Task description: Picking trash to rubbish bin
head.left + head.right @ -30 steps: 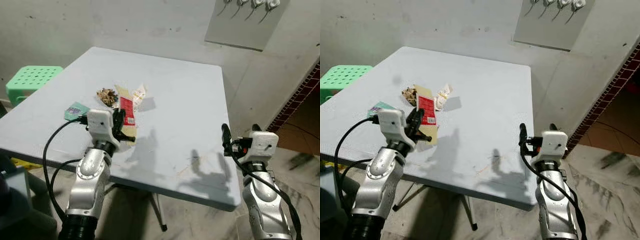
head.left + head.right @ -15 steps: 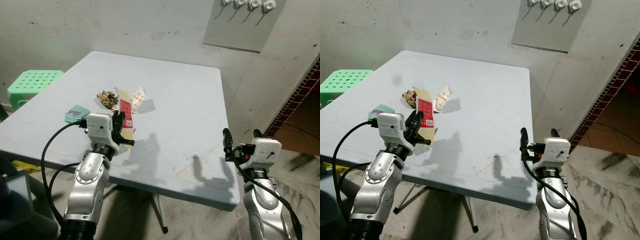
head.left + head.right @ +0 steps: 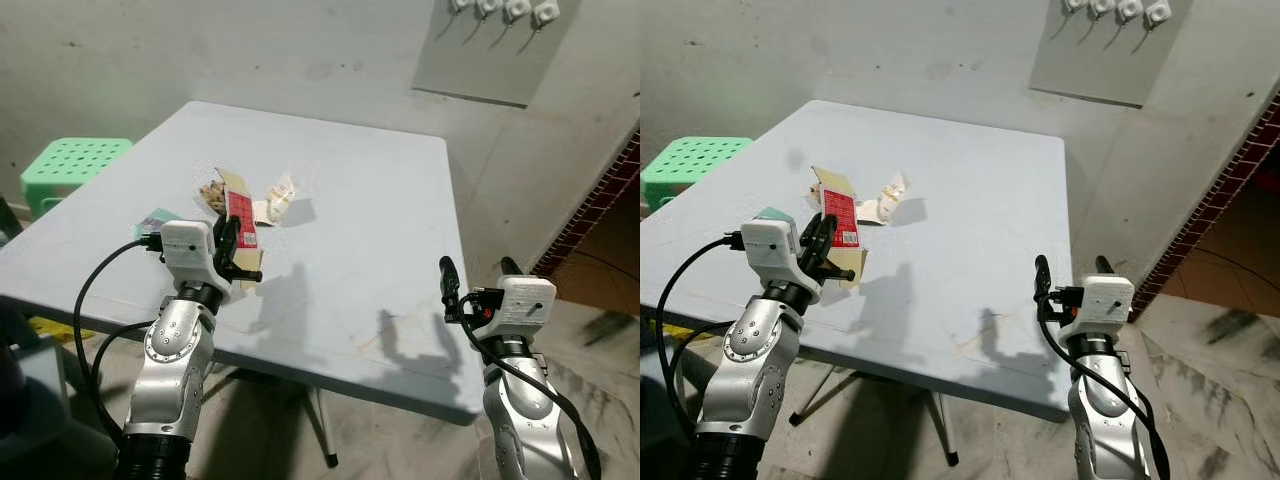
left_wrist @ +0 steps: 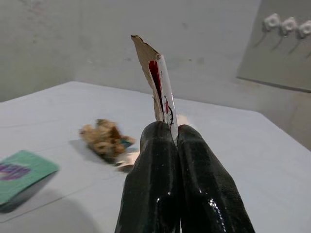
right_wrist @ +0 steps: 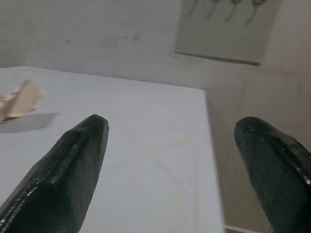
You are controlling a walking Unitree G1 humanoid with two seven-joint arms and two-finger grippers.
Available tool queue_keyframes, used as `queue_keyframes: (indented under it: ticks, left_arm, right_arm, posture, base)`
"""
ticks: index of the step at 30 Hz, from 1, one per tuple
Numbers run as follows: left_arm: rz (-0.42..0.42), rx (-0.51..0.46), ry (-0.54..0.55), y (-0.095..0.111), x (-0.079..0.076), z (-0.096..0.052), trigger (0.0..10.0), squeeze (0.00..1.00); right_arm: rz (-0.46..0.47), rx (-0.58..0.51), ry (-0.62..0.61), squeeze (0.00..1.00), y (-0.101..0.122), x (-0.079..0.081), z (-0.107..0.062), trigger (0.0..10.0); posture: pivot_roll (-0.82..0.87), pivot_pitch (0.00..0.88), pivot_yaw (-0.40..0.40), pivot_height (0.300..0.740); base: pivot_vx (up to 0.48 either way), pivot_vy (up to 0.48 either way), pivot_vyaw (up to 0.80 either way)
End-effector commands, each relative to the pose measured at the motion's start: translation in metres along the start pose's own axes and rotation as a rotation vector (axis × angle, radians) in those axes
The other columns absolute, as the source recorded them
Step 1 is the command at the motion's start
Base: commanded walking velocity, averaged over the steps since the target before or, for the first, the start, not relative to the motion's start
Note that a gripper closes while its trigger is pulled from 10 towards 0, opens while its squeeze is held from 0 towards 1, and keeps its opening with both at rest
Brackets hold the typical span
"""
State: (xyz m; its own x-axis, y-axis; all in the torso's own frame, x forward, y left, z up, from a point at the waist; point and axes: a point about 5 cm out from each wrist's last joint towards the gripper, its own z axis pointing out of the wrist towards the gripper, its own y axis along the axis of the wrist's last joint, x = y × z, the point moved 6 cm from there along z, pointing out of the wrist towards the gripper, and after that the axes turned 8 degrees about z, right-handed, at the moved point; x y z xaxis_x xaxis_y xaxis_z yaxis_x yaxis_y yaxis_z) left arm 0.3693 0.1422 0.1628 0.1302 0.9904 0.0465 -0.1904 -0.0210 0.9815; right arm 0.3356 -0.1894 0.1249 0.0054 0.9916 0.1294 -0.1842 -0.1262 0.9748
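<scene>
Light is dim, even and greenish-grey, falling from above and behind the robot: soft arm shadows lie on the desk (image 3: 350,200) ahead of both arms. The desk top shows no glare. Head views are sharp; in the wrist views the things behind the near black fingers (image 5: 63,179) blur.

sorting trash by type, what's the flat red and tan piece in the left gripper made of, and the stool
Flat red and tan piece, pinched in the left gripper: looks like thin cardboard, printed red face, matte brown back, torn edge. Stool: apparently moulded plastic, light green, perforated seat.
</scene>
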Motion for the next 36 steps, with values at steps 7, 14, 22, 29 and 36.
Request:
queue_keyframes:
  ticks: [7, 14, 22, 29, 36]
  left_arm:
    - [-0.004, 0.007, 0.005, 0.0008, -0.0003, 0.0040, 10.0, 0.00]
    - [-0.009, 0.007, 0.008, 0.0010, 0.0002, 0.0048, 10.0, 0.00]
    - [-0.008, 0.013, 0.008, 0.0008, 0.0016, 0.0052, 10.0, 0.00]
    - [-0.008, 0.017, 0.009, 0.0003, 0.0026, 0.0052, 10.0, 0.00]
    - [-0.013, 0.024, 0.010, -0.0009, 0.0022, 0.0054, 10.0, 0.00]
  right_arm:
    - [-0.004, -0.019, 0.005, 0.00, 0.0053, -0.0008, -0.0003, 10.0]
    - [-0.003, -0.016, 0.005, 0.00, 0.0045, -0.0008, -0.0007, 10.0]
    - [0.007, -0.015, 0.008, 0.00, 0.0034, 0.0015, -0.0018, 10.0]
    - [0.010, -0.013, 0.011, 0.00, 0.0026, 0.0026, -0.0029, 10.0]
    - [0.011, -0.013, 0.013, 0.00, 0.0025, 0.0030, -0.0031, 10.0]
  posture:
    - [-0.01, 0.000, -0.064, 0.740]
    - [-0.01, 0.000, -0.065, 0.740]
    - [-0.01, 0.000, -0.061, 0.740]
    - [-0.01, 0.000, -0.059, 0.740]
    - [-0.01, 0.000, -0.060, 0.740]
  base:
    - [0.000, 0.302, 0.00]
    - [0.000, 0.314, 0.00]
    - [0.000, 0.383, 0.00]
    - [0.000, 0.432, 0.00]
    - [0.000, 0.318, 0.00]
